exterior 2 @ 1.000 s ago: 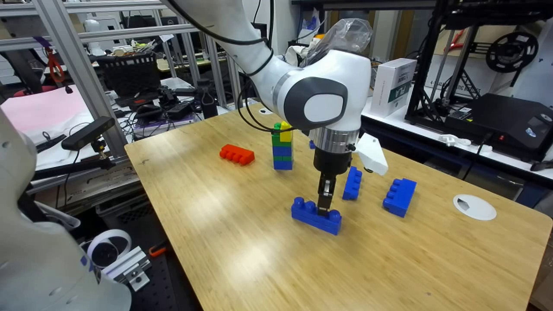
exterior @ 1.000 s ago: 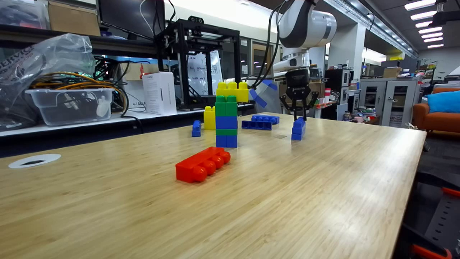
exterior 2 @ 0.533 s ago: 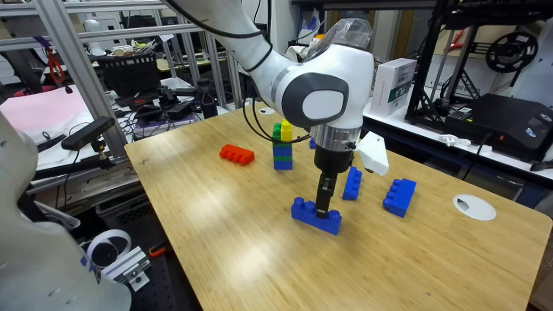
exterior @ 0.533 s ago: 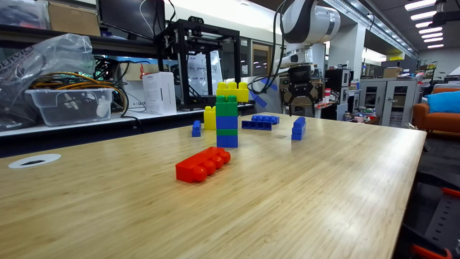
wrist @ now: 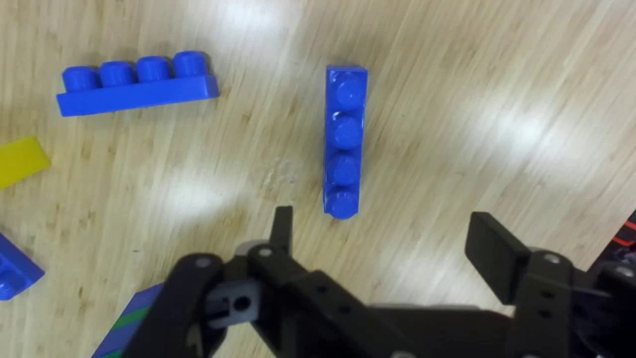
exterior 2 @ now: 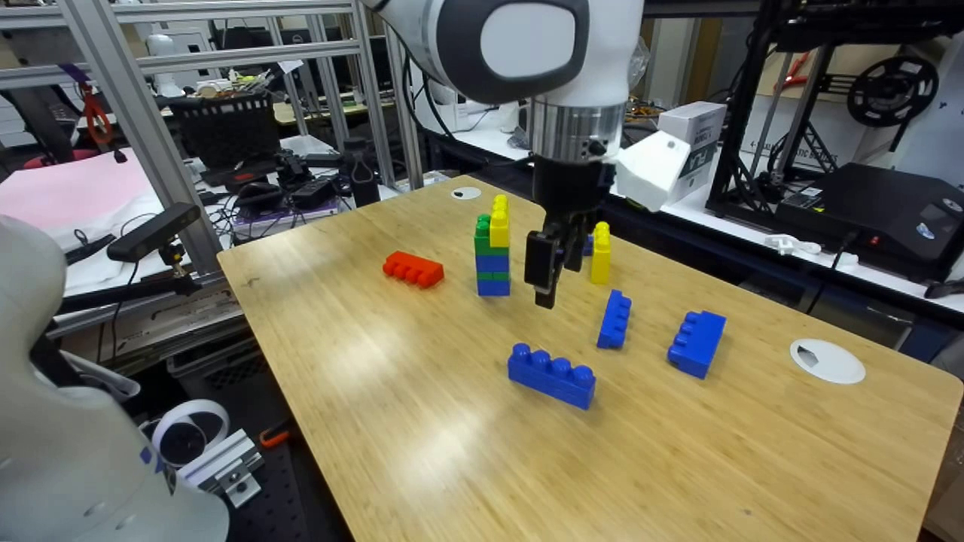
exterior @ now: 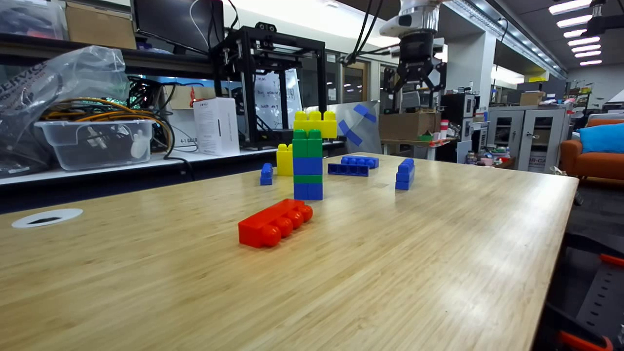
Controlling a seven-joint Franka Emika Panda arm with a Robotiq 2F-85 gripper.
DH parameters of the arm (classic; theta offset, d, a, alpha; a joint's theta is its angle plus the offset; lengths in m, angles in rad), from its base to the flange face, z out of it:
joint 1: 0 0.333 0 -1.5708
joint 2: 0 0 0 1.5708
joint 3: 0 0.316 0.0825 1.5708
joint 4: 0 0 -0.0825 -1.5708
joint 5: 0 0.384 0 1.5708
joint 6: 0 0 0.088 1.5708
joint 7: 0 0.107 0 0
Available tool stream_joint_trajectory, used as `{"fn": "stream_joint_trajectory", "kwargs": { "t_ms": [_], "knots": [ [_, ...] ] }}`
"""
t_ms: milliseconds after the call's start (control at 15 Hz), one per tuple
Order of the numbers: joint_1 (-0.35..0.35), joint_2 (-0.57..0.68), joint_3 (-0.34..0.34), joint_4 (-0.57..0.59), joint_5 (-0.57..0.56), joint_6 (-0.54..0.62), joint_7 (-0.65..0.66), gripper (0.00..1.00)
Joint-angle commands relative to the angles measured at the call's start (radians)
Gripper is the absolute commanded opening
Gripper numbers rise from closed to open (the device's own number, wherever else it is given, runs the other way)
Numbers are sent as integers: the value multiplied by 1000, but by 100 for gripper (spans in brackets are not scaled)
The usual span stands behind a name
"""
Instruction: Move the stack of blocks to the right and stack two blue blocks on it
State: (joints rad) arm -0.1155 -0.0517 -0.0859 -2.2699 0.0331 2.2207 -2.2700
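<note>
I have the gripper (wrist: pixel 381 223) pointing down, well above the table (exterior 2: pixel 422 421), fingers (wrist: pixel 497 258) spread wide. In the wrist view a blue block (wrist: pixel 344 141) lies at the gripper's eleven o'clock, another blue block (wrist: pixel 136 97) at ten, a yellow brick (wrist: pixel 22 161) at nine; the gripper partly hides the stack of blocks (wrist: pixel 126 322) at eight.

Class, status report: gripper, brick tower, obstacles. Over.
Black two-finger gripper open, empty. Blue-green-yellow plastic tower upright. Long red plastic brick nearby, possible obstacle.
</note>
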Motion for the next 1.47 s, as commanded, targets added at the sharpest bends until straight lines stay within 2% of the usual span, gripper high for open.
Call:
{"fn": "stream_joint_trajectory", "kwargs": {
  "t_ms": [0,200,533,933,1400],
  "knots": [
    [14,-57,-13,-29,39,-19,56,60],
    [20,-58,-18,-39,67,-5,74,38],
    [18,19,-18,-24,111,25,74,2],
    [10,117,-5,-12,108,99,73,0],
    [1,216,16,19,86,132,82,0]
  ]
}}
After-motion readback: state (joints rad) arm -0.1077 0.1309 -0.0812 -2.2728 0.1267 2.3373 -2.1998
